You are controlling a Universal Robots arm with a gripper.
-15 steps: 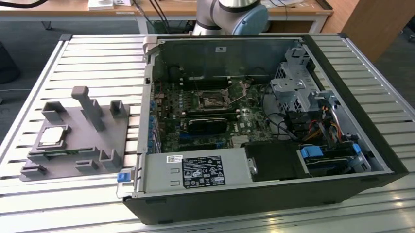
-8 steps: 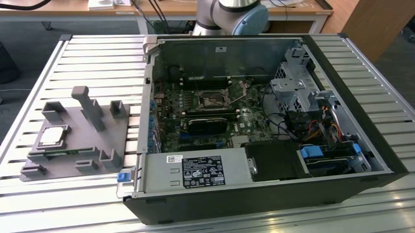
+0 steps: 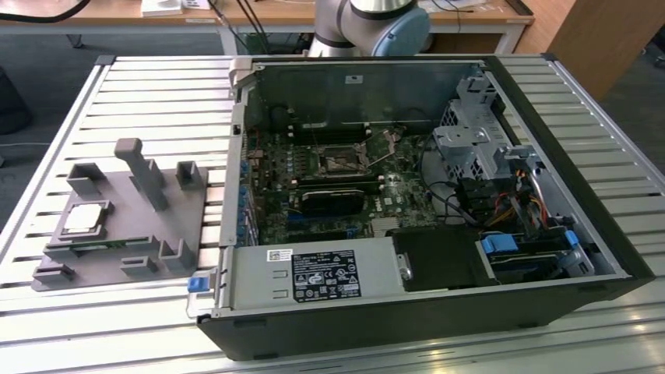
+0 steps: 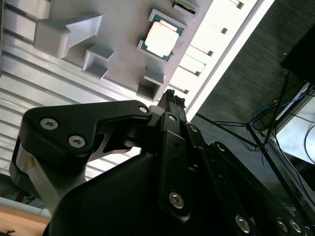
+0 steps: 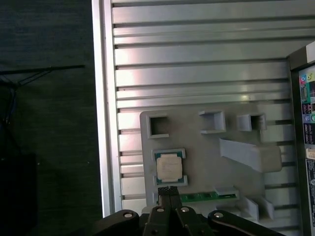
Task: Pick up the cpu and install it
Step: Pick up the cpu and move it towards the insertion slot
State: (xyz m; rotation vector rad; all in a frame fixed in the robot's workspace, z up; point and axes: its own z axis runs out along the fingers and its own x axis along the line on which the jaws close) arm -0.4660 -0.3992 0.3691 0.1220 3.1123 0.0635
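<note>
The cpu (image 3: 86,219), a small square chip with a silvery top, lies flat in its pocket on the grey tray (image 3: 109,269) at the exterior view's left. Both wrist views look down on the cpu (image 5: 169,167) (image 4: 162,39) from well above. My gripper (image 5: 168,190) (image 4: 172,96) hangs over the tray beside the cpu's pocket. Its black fingertips are pressed together, shut on nothing. The black motherboard socket (image 3: 341,162) sits inside the open computer case (image 3: 416,327).
The tray (image 5: 197,142) carries raised grey blocks, a tall post (image 3: 146,173) and a green memory stick (image 5: 206,196). It rests on a slatted metal table (image 3: 156,86). Cables, drive cages and a power supply (image 3: 311,276) crowd the case. The arm's base (image 3: 369,23) stands behind the case.
</note>
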